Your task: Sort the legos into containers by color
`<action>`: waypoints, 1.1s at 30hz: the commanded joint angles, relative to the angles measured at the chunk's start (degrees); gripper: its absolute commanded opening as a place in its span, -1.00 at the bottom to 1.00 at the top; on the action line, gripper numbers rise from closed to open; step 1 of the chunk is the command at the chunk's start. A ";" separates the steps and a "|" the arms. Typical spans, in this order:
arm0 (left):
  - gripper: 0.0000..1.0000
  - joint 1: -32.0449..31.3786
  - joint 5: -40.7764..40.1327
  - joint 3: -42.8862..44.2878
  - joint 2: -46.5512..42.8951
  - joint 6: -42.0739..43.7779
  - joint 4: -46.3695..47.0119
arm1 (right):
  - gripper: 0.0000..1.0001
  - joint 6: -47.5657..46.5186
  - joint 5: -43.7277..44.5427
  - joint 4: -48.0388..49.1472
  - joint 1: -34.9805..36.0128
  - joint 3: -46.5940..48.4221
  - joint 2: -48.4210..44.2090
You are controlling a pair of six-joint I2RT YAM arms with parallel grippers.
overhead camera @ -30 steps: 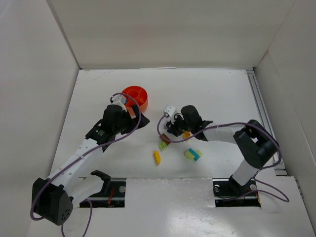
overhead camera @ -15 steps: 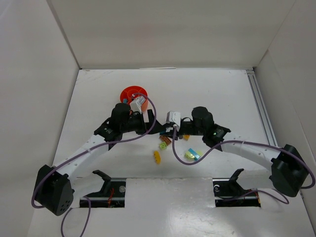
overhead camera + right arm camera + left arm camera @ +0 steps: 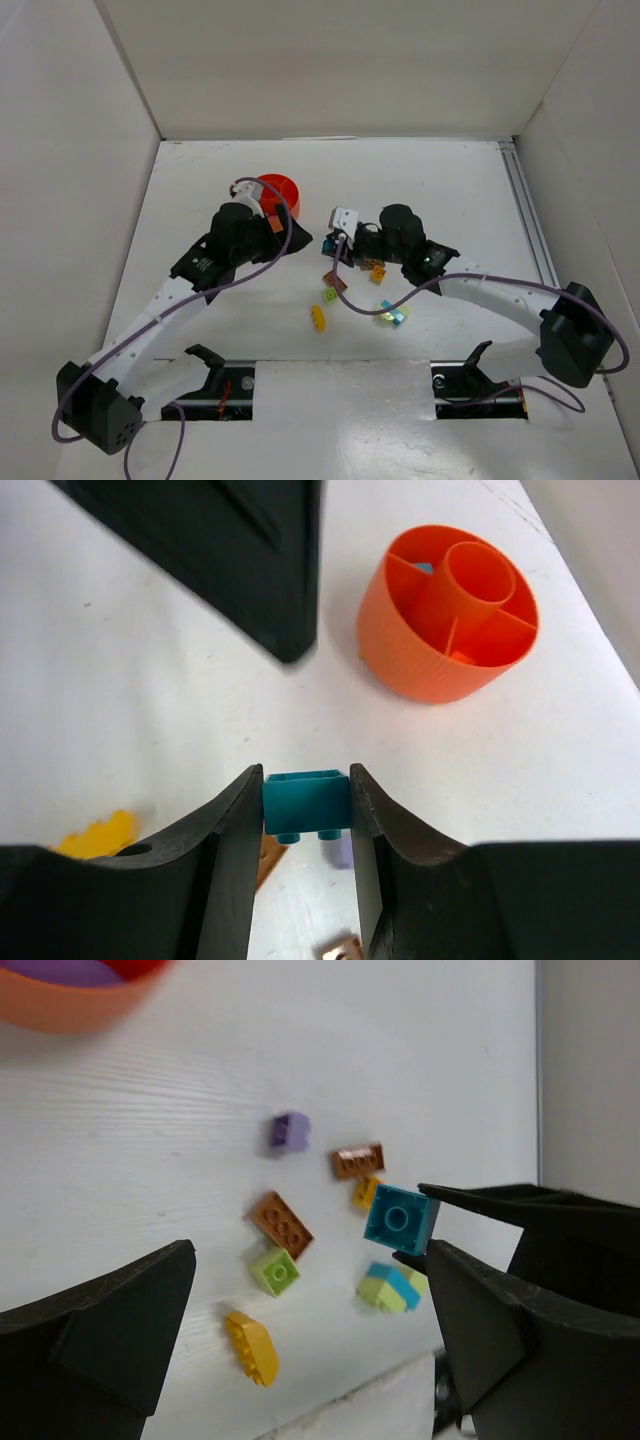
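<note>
One teal studded plastic brick (image 3: 306,805) clenched in right claw (image 3: 305,790); round orange divided plastic dish (image 3: 420,670) lies at 1 o'clock ahead, well apart. Left claw (image 3: 308,1260) released, empty.

The dish (image 3: 281,187) is seen left of centre, toward the back of the table (image 3: 450,180), and the left gripper (image 3: 284,238) is placed just on its near side. Right of that, one brick (image 3: 306,802) is caught between the fingers of the right gripper (image 3: 306,785), lifted off the table. Beneath and nearer, the loose bricks (image 3: 331,287) are scattered. A pair (image 3: 392,313) lying together is found furthest right, and a single brick (image 3: 318,318) at the near left edge.
</note>
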 commanded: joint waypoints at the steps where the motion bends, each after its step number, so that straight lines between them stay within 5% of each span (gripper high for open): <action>1: 0.98 1.83 -21.71 5.88 -5.91 -8.44 -14.61 | -0.75 1.23 4.81 1.50 -0.06 7.39 5.59; 8: 0.98 3.68 -31.67 5.27 -11.63 -14.78 -24.48 | -0.75 7.38 9.37 1.50 1.00 25.21 20.53; 15: 0.98 3.68 -34.23 5.27 -12.17 -15.57 -27.56 | -0.75 13.62 27.11 0.27 6.09 39.20 33.37; 25: 0.98 3.68 -35.89 5.80 -12.69 -14.96 -28.09 | -0.73 27.77 41.18 -0.79 7.15 48.53 42.44; 33: 0.98 3.68 -35.90 5.80 -12.69 -14.25 -28.09 | -0.73 28.31 44.70 -2.02 7.15 54.07 48.59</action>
